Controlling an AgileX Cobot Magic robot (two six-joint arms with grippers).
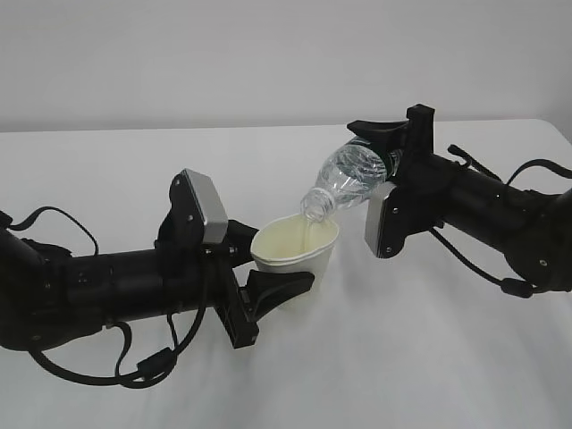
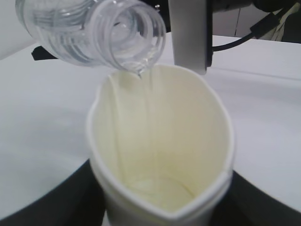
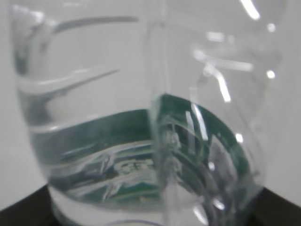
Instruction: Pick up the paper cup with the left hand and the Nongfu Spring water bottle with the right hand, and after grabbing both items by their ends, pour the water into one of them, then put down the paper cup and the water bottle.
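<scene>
Exterior view: right hand (image 1: 391, 156) tilts bottle (image 1: 349, 179) over left hand's (image 1: 259, 268) cup (image 1: 299, 255).

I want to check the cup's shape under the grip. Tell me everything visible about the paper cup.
The paper cup is small, white outside, pale cream inside, with a rolled rim. It is held off the table, about upright, in the left hand's jaws, which squeeze its mouth into a pointed oval. Water streams in from the bottle tilted over it, pooling at the bottom.
</scene>
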